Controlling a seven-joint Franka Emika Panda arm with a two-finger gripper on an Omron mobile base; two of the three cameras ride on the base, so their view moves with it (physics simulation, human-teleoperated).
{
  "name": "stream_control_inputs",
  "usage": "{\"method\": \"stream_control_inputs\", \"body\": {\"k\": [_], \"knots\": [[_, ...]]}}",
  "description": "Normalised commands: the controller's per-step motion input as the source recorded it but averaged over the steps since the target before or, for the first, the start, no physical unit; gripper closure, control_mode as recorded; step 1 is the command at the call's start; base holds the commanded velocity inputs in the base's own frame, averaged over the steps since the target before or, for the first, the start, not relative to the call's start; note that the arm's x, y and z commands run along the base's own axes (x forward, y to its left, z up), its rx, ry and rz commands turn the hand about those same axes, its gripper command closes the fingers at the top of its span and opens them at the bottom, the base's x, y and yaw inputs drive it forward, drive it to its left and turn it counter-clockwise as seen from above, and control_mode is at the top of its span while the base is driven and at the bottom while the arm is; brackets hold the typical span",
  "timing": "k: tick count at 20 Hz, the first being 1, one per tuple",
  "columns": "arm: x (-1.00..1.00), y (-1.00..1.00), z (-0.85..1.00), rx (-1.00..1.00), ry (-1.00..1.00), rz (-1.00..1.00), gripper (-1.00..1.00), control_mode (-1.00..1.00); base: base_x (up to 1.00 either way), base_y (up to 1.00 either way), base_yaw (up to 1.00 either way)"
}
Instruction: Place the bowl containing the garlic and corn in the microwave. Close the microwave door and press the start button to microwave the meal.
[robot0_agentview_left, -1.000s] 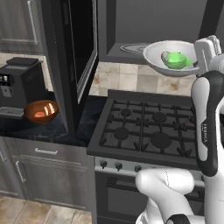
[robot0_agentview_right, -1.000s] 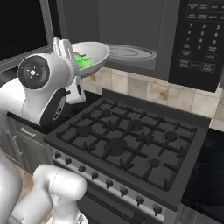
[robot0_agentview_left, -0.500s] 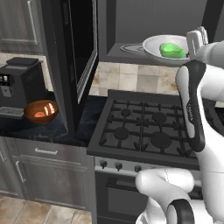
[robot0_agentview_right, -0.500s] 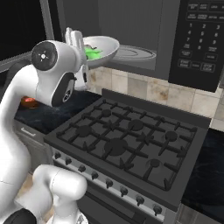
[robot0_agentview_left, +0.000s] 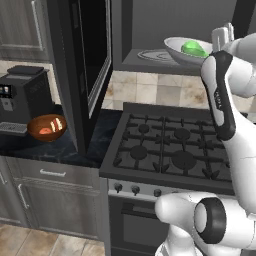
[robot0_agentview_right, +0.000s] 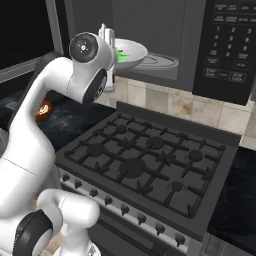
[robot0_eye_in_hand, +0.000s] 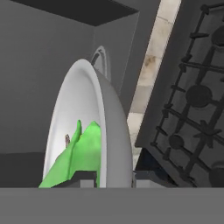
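Now the bowl (robot0_eye_in_hand: 114, 131) is pinched by its rim between the jaws of the gripper (robot0_eye_in_hand: 114, 177), with the corn (robot0_eye_in_hand: 78, 155) lying in the bowl just in front of the microwave (robot0_agentview_left: 165, 35) opening

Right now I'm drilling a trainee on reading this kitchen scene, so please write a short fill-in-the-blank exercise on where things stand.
1. The gripper is shut on the rim of the ____.
2. The bowl is held at the mouth of the microwave, whose microwave door stands ____.
3. The bright green piece lying in the bowl is the ____.
4. The orange-brown bowl sits on the dark counter beside the black ____ machine.

Missing words: bowl; open; corn; coffee
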Motion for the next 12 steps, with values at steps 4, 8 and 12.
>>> {"method": "stream_control_inputs", "body": {"k": [4,8,12], "knots": [[0.52,-0.02,0.00,-0.04,0.00,-0.05,1.00,-1.00,0.00,0.00,0.00],[0.56,-0.02,0.00,-0.12,0.03,-0.06,1.00,-1.00,0.00,0.00,0.00],[0.67,-0.12,0.00,-0.05,0.07,-0.03,1.00,-1.00,0.00,0.00,0.00]]}}
